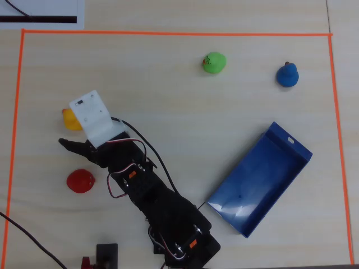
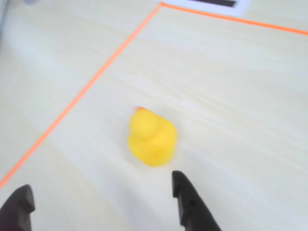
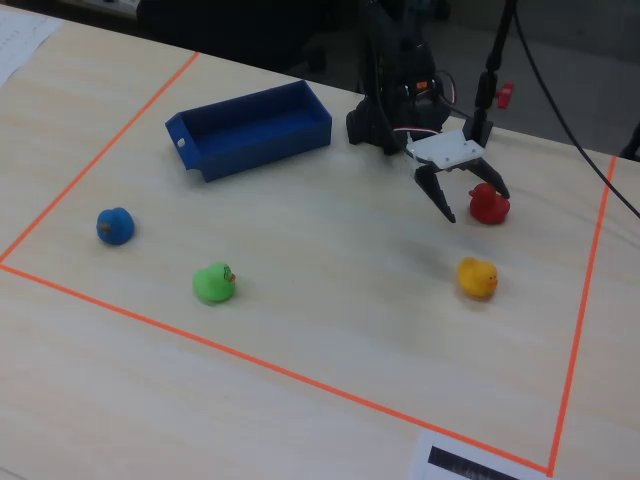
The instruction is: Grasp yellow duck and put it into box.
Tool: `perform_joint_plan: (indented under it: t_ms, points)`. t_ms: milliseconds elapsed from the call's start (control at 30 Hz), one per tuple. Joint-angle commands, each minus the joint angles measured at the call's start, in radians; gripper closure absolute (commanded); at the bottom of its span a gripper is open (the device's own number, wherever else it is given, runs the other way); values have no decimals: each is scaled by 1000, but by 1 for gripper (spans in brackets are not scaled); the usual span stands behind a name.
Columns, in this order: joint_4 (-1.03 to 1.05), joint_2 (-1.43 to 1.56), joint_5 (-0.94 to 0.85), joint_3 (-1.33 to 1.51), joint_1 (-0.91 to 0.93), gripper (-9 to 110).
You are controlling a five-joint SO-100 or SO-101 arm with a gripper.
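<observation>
The yellow duck (image 2: 151,139) stands upright on the pale wood table, small and rounded, with an orange tinge at its head. My gripper (image 2: 100,187) is open and empty, its black fingers spread wide. In the wrist view the duck lies just ahead of the fingertips, nearer the right finger (image 2: 185,202), and not between them. In the fixed view the gripper (image 3: 478,205) hangs above the table with the duck (image 3: 477,277) in front of it. In the overhead view the duck (image 1: 68,119) is half hidden under the white wrist mount. The box (image 1: 263,174), a shallow dark-blue tray, lies empty at the right.
A red toy (image 1: 80,180) sits close beside the arm, right by the gripper in the fixed view. A green toy (image 1: 213,62) and a blue toy (image 1: 287,75) stand at the far side. Orange tape (image 1: 168,33) frames the work area. A white sheet (image 1: 39,14) lies outside it.
</observation>
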Motion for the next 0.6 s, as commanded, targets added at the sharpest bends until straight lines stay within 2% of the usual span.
perform_joint_plan:
  t_ms: [0, 567]
  points:
    - [-75, -74, 31, -69, -3, 62]
    - [-150, -419, 141, -288, 0, 62]
